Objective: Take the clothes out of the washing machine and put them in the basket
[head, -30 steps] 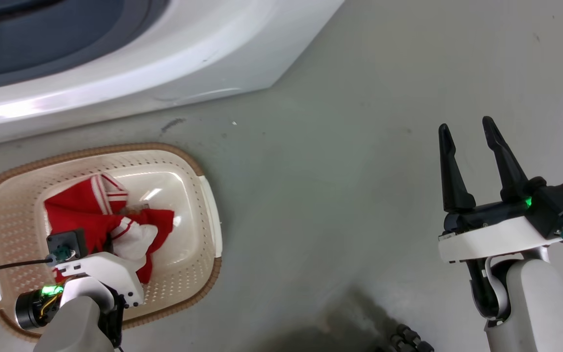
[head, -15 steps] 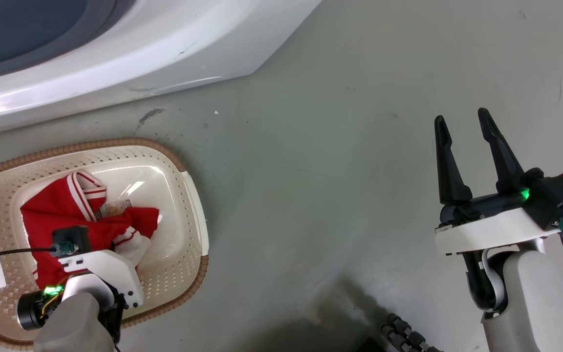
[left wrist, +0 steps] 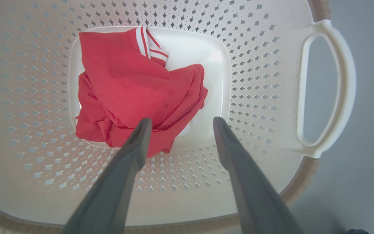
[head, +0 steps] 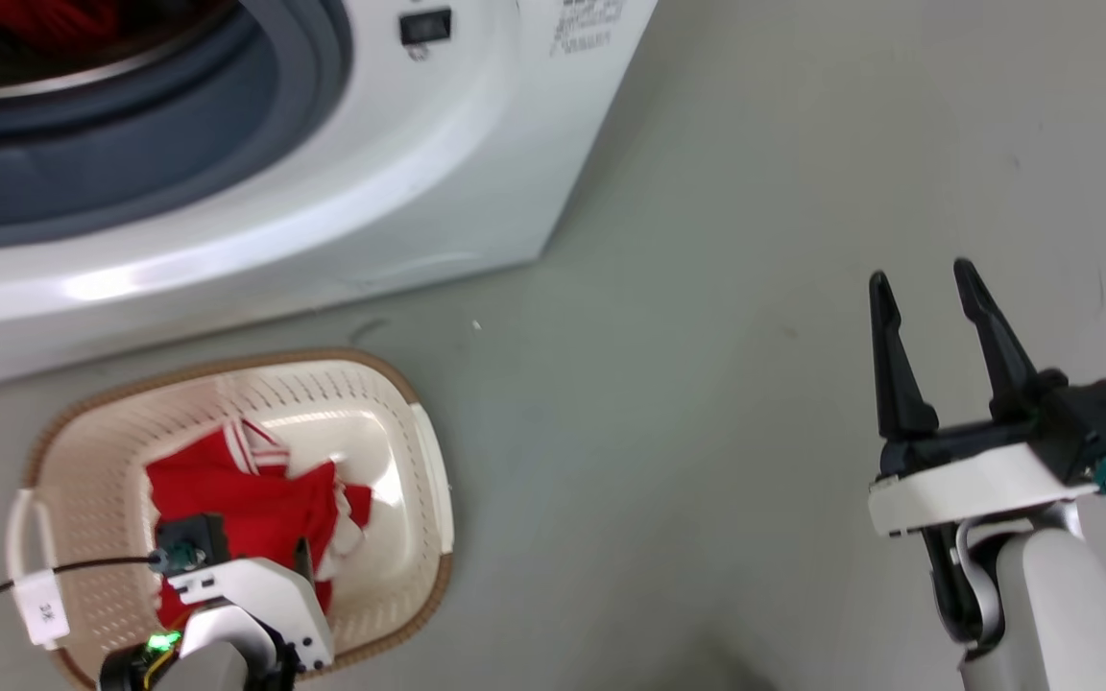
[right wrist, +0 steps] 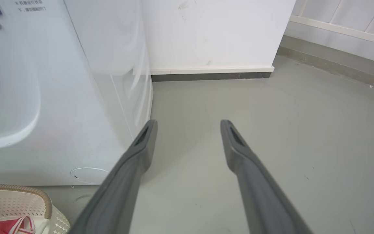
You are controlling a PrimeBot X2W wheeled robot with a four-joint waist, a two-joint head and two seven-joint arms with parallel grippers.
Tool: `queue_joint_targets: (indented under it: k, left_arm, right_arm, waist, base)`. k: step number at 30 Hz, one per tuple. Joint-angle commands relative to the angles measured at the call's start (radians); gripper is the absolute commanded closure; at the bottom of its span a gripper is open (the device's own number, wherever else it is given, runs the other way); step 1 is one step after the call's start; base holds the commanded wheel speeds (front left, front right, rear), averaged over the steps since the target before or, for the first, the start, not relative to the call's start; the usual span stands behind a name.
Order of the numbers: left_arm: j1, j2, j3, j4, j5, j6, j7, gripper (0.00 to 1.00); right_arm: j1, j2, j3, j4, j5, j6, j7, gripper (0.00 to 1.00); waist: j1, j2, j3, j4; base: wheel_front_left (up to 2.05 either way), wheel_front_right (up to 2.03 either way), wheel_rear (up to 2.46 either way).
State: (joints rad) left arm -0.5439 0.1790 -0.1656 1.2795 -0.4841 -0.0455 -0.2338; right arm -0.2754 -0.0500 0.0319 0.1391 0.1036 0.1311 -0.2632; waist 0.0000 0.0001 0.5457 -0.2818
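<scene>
- Firstly, head view, step in hand: the basket (head: 97, 523) stood on the floor (head: 707, 240) directly in front of the washing machine (head: 399, 182), and a bundle of the clothes (head: 227, 489) lay inside the basket. More red fabric (head: 44, 14) was visible in the drum, up and behind the basket. The deposit of this bundle appeared complete, and the task was judged to be only partly done.
- Head view, right arm: the right gripper (head: 922, 272) hung well apart from the basket over bare floor, fingers spread and empty.
- Head view, writing: a printed label (head: 591, 24) on the machine front and a white cable tag (head: 42, 608) at the basket's left wall both carried marks too blurred to read.
- Left wrist view: the left gripper (left wrist: 181, 121) was poised above the basket interior, fingers parted with nothing between them. The clothes lay on the basket bottom beneath and beyond the tips, with white-striped trim at the far edge.
- Left wrist view, next move: it would call for lifting this gripper clear of the basket rim, then reaching into the porthole with the fingers apart for the fabric in the drum.
- Right wrist view: the fingers stood open over the floor, with a corner of the basket at lower left. The small print (right wrist: 29, 5) on the machine panel was too small to read.
</scene>
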Motion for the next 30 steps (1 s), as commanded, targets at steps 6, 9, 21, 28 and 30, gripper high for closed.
queue_joint_targets:
  k: [6,9,21,28,30]
  left_arm:
    - [0.04,-0.024,0.006,-0.041,-0.001,0.011,-0.03,0.0]
    - [0.06,-0.02,0.018,-0.135,0.016,0.027,-0.032,0.0]
    - [0.193,-0.047,0.099,-0.587,0.16,0.076,-0.032,0.0]
    - [0.25,-0.054,0.135,-0.821,0.247,0.088,-0.032,0.0]
    - [0.254,-0.052,0.14,-0.88,0.267,0.09,-0.032,0.0]
  right_arm:
    - [0.061,-0.001,-0.027,0.002,-0.03,-0.001,0.008,0.0]
    - [0.083,-0.001,-0.042,-0.008,-0.038,-0.001,0.021,0.0]
    - [0.156,0.0,-0.07,-0.064,-0.064,-0.001,0.071,0.0]
    - [0.179,-0.001,-0.068,-0.094,-0.068,-0.001,0.092,0.0]
    - [0.18,0.0,-0.066,-0.102,-0.068,-0.001,0.094,0.0]
  waist:
    - [0.0,-0.0001,-0.174,0.076]
    - [0.0,-0.0001,-0.214,0.097]
    - [0.0,-0.0001,-0.312,0.178]
    - [0.0,-0.0001,-0.332,0.196]
    - [0.0,-0.0001,-0.333,0.197]
  base:
    - [0.0,0.0,0.0]
    - [0.0,0.0,0.0]
    - [0.0,0.0,0.0]
    - [0.0,0.0,0.0]
    - [0.0,0.0,0.0]
